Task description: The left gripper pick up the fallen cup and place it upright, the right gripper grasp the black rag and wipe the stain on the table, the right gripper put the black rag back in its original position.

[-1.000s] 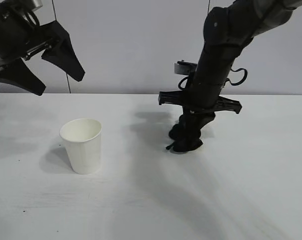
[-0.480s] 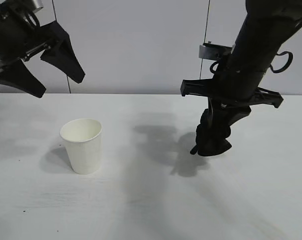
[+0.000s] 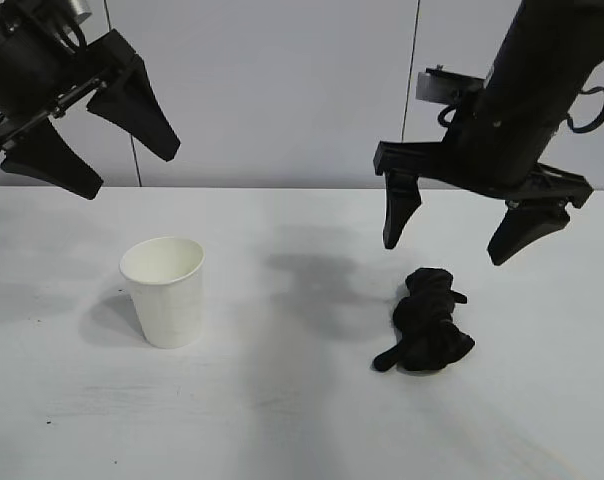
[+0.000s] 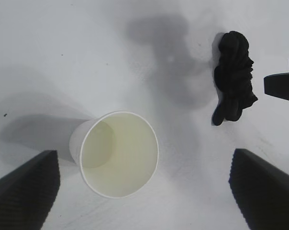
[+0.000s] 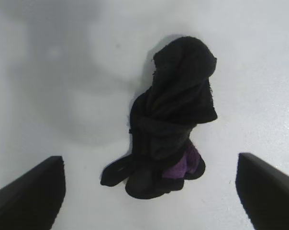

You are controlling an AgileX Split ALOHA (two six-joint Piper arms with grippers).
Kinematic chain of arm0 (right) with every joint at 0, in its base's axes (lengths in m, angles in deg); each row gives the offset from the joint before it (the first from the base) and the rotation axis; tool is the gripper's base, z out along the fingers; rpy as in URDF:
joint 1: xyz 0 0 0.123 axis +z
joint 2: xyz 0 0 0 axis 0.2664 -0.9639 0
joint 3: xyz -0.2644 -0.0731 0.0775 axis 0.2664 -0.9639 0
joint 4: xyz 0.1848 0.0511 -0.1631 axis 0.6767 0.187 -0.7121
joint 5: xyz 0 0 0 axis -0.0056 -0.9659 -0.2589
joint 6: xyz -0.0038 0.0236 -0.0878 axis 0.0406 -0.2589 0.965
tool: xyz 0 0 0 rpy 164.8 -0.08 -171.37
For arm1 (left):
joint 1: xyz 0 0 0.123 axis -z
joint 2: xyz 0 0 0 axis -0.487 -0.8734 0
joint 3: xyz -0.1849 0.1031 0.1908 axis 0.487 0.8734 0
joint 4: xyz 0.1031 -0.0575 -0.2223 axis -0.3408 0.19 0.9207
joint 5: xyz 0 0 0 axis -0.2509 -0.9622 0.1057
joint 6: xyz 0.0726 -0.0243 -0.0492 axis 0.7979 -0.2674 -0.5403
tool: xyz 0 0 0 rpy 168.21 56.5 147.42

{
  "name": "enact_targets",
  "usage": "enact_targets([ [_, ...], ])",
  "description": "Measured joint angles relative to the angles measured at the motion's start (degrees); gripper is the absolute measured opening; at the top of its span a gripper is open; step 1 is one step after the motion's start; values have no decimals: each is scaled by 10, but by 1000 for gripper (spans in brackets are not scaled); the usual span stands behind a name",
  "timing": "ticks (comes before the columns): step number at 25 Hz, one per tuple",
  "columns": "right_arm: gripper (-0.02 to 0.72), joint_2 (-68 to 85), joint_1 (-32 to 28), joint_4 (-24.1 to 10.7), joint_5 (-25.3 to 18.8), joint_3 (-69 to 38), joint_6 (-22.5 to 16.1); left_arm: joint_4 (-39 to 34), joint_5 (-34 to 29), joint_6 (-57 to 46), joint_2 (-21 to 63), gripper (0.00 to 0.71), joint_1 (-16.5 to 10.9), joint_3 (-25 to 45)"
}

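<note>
The black rag (image 3: 424, 334) lies bunched on the table (image 3: 282, 400), lower right of centre. Just above it the right gripper (image 3: 469, 232) hangs wide open and empty. The cup (image 3: 164, 291) stands upright at left, under the wide-open left gripper (image 3: 107, 152). The right arm should lift straight up, so that no finger catches the cloth.

White paper cup (image 3: 164, 290): upright on the white surface (image 3: 282, 420), mouth up, tapered, empty inside, at the left. Black rag (image 3: 427, 322): bunched in a twisted lump with a loose end, lying free on the surface at the right, well apart from the cup; a purple patch showing at one end.
</note>
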Motion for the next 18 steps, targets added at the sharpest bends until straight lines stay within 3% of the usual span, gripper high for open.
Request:
enact_targets([
  [7,661,49,-54,53,-10,0,35,0,0,0,0,694,0,0],
  [18,661,49,-54,64,-15,0,43,0,3,0,0,694,0,0],
])
